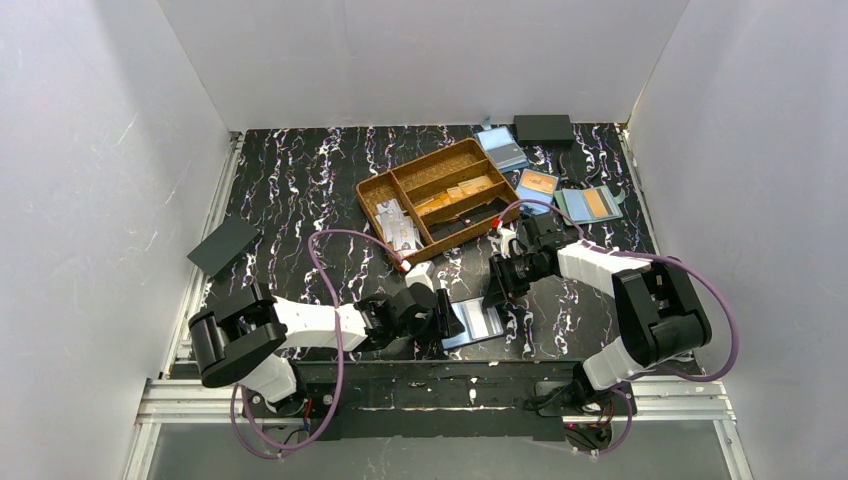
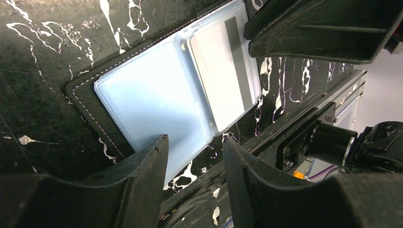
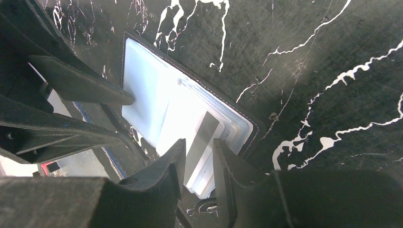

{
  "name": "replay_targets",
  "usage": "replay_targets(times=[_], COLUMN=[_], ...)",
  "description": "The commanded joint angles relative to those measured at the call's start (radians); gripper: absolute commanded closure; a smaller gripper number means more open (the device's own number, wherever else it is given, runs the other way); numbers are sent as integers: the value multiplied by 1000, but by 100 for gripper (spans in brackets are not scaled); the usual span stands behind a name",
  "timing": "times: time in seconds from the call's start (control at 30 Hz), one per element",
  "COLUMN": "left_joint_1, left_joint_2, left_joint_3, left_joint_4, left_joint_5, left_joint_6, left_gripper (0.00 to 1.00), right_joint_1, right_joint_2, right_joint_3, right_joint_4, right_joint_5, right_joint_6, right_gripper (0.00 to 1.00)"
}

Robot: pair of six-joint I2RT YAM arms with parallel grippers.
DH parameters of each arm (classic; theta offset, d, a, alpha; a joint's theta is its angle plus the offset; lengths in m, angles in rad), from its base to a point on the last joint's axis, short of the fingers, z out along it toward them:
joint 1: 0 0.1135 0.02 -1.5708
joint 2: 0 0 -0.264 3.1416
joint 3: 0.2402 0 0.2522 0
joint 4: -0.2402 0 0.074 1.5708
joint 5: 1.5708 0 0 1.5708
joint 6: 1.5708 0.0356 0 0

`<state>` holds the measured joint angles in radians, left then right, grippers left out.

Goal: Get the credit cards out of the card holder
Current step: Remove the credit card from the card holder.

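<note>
Right gripper (image 3: 198,141) fills the bottom of its own wrist view. Its two black fingers (image 3: 166,175) stand only narrowly apart and point down at the near end of the card holder (image 3: 147,95). A slim gap shows between them, and in it lies the end of a credit card (image 3: 205,135), pale with a grey stripe along its length. Whether the fingertips touch the card cannot be told, but they are not closed on it. Edges of more pale cards show stacked beneath that one.

Left gripper (image 2: 196,139) has its fingers (image 2: 147,180) spread well apart and holds nothing. One tip sits over the lower edge of the holder's empty light blue page. In the right wrist view that same finger appears to rest on the page.

From above, the card holder lies open and flat on the black marbled table (image 1: 300,180). It sits near the front edge, between the two grippers. The striped card is in the holder's right-hand pocket, on the side under the right gripper. A brown divided tray (image 1: 380,190) stands farther back, well apart from the holder.
</note>
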<state>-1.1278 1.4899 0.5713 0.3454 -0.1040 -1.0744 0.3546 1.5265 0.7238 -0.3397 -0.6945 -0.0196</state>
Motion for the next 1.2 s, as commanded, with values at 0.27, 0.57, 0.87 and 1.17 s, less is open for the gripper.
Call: replay_targets(times=[0.27, 0.57, 0.87, 1.17], left_joint_1=[-4, -4, -4, -5], left_joint_2=[44, 88, 119, 161], left_joint_3=[31, 36, 47, 68], left_joint_4=[15, 30, 56, 64], left_joint_5=[7, 19, 45, 58], left_joint_6=[12, 16, 28, 17], left_gripper=[55, 56, 55, 55], right_joint_1=[0, 0, 1, 10], right_joint_2=[34, 70, 102, 116], right_joint_3=[29, 36, 39, 41], right_joint_4=[-7, -32, -43, -41], right_joint_5=[35, -24, -165, -245], right_joint_6=[39, 31, 33, 35], right_gripper=[61, 57, 58, 57])
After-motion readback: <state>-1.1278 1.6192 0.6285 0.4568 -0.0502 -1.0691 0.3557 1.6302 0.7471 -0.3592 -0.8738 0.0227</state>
